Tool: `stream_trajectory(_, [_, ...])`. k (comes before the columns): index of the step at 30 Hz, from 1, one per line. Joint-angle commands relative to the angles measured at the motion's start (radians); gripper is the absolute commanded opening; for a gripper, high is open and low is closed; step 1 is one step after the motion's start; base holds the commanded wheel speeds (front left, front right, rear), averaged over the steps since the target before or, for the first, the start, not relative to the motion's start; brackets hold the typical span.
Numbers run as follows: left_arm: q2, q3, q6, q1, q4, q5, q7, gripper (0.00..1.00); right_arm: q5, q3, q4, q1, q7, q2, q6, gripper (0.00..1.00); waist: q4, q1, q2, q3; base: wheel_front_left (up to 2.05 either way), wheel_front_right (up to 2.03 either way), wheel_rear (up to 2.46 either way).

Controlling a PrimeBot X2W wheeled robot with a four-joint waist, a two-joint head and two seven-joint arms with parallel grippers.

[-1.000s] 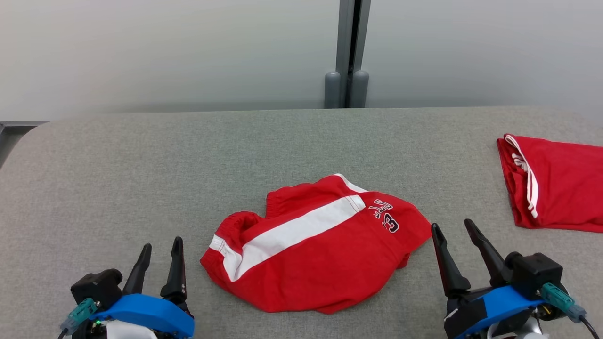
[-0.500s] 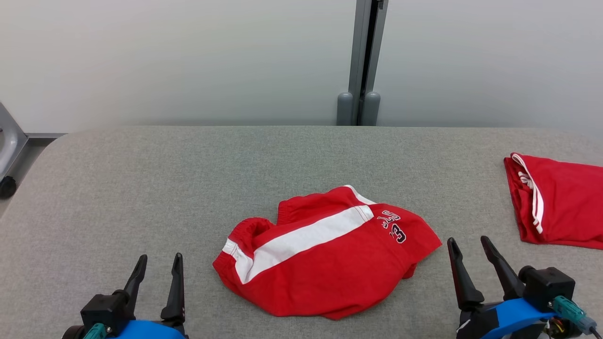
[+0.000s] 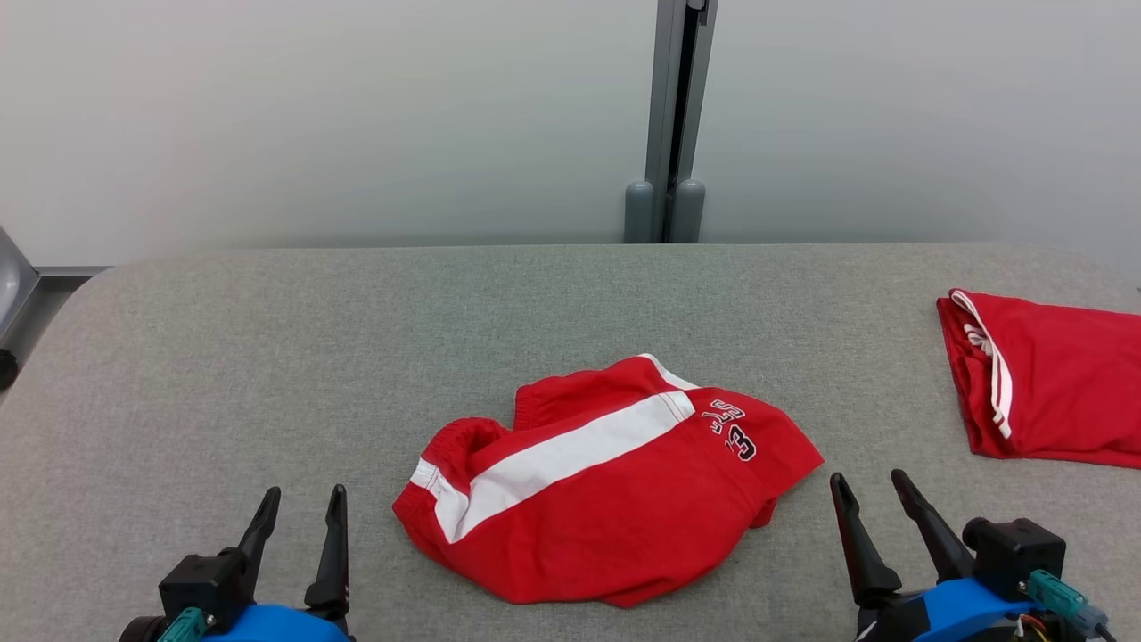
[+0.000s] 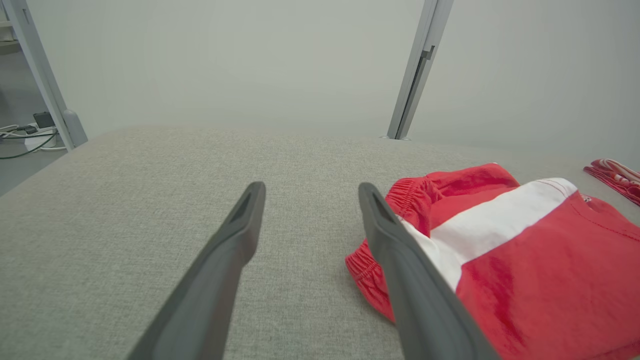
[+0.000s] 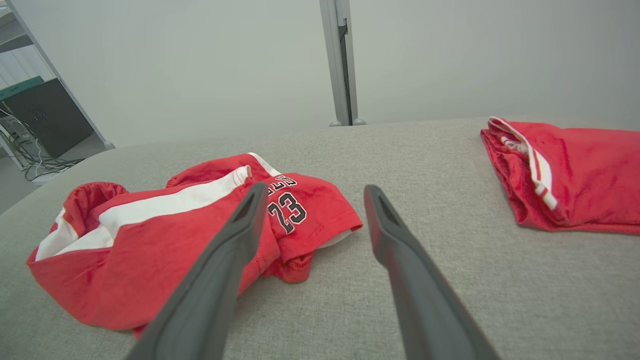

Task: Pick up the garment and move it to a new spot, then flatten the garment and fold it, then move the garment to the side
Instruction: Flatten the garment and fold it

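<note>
Left hand (image 3: 304, 492) at lower left of head view, fingers pointing up-frame and standing apart, nothing between them; right hand (image 3: 866, 475) at lower right, fingers likewise spread and empty, leaning slightly leftward; both low over the bench (image 3: 267, 357), neither touching cloth.

Garment (image 3: 606, 517), red shorts with a broad white stripe (image 3: 562, 459), crumpled near the middle of the bench, between the two hands; hem just beside the right hand's fingertips, waist end near the left hand.

Left wrist view: gathered elastic waistband (image 4: 410, 192) at the near end of the garment, own right finger overlapping the stripe's end in the picture; cables (image 4: 22, 131) on the floor past the bench's left edge.

Right wrist view: number 23 (image 5: 287, 210) in dark print under a line of lettering, upright and legible, seen tilted in head view; leg hem tucked under below the number; dark cabinet (image 5: 50, 120) with wiring at far left.

Second garment (image 3: 1052, 392), red with white stripes, folded, at the bench's right edge, well apart from the shorts; grey post (image 3: 673, 116) upright against the pale wall (image 3: 312, 116) behind the far edge; bare grey fabric between the left hand and the garment.
</note>
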Motion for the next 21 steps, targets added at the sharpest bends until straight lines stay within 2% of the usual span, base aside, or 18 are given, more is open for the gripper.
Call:
stream_trajectory(1, [-0.001, -0.003, -0.004, -0.011, 0.002, -0.002, -0.001, 1.00, 0.004, 0.002, 0.000, 0.004, -0.004, -0.003, 0.000, 1.00, 0.000, 0.0000, 0.0000, 0.000, 0.00, 0.00, 0.00])
stream_trajectory(13, [0.001, -0.030, -0.027, -0.041, 0.031, -0.013, 0.038, 1.00, 0.000, 0.010, -0.010, -0.009, 0.000, -0.003, 0.000, 1.00, 0.002, 0.0000, 0.0000, 0.016, 0.00, 0.00, 0.00])
stream_trajectory(21, [0.013, -0.101, -0.113, -0.172, 0.127, -0.015, 0.163, 1.00, -0.007, 0.032, -0.025, -0.043, 0.003, -0.003, 0.000, 1.00, -0.011, 0.0000, 0.0000, 0.070, 0.00, 0.00, 0.00])
